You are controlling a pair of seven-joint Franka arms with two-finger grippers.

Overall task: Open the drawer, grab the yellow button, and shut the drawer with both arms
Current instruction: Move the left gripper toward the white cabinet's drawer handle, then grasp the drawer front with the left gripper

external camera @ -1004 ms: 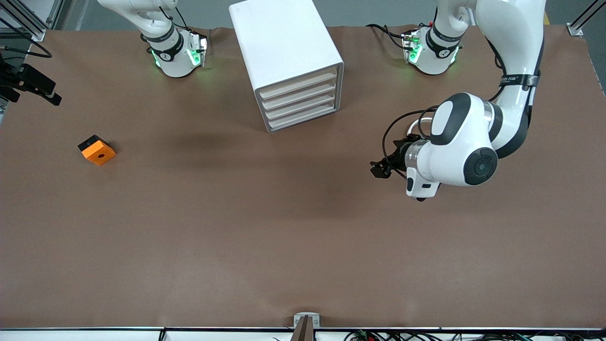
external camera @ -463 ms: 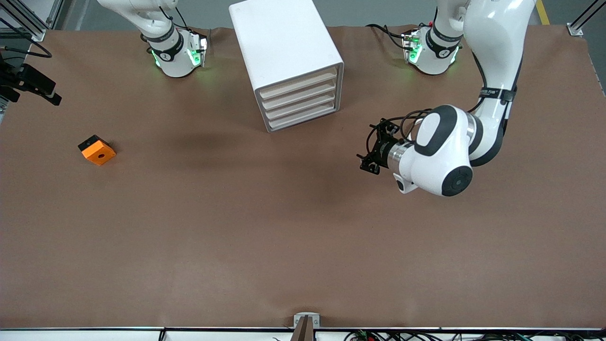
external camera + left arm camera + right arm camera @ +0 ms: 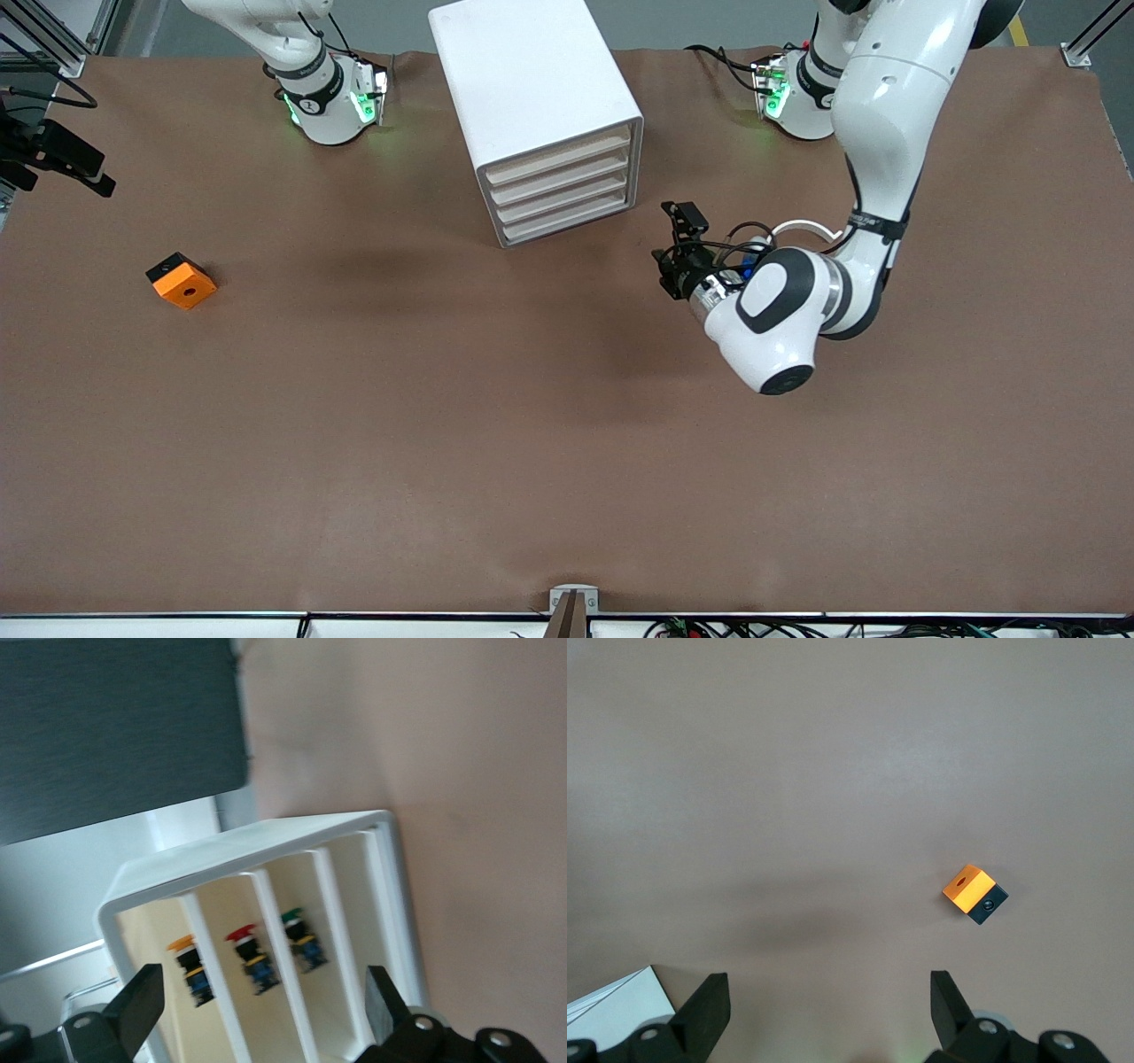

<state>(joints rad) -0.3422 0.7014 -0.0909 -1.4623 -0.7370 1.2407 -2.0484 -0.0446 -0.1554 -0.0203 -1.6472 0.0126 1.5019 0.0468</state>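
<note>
The white cabinet (image 3: 532, 89) stands between the arms' bases, all its drawers shut. The drawer (image 3: 560, 152) is the topmost cream front. In the left wrist view the button (image 3: 190, 964), with an orange cap and a black and blue body, shows inside the drawer (image 3: 155, 935). My left gripper (image 3: 673, 239) hangs over the table just off the cabinet's front corner, toward the left arm's end. It points at the drawer fronts, and the left gripper (image 3: 264, 1005) is open and empty. My right gripper (image 3: 828, 1001) is open and empty high over bare table.
Red-capped (image 3: 249, 955) and green-capped (image 3: 302, 936) buttons sit in the two drawers below. An orange block with a dark hole (image 3: 182, 281) lies toward the right arm's end of the table, also the orange block (image 3: 973, 892) in the right wrist view. My black right gripper hangs high at that table edge.
The left arm has swung its gripper across the table toward the cabinet and turned it to face the drawer fronts. The right arm has not moved.
</note>
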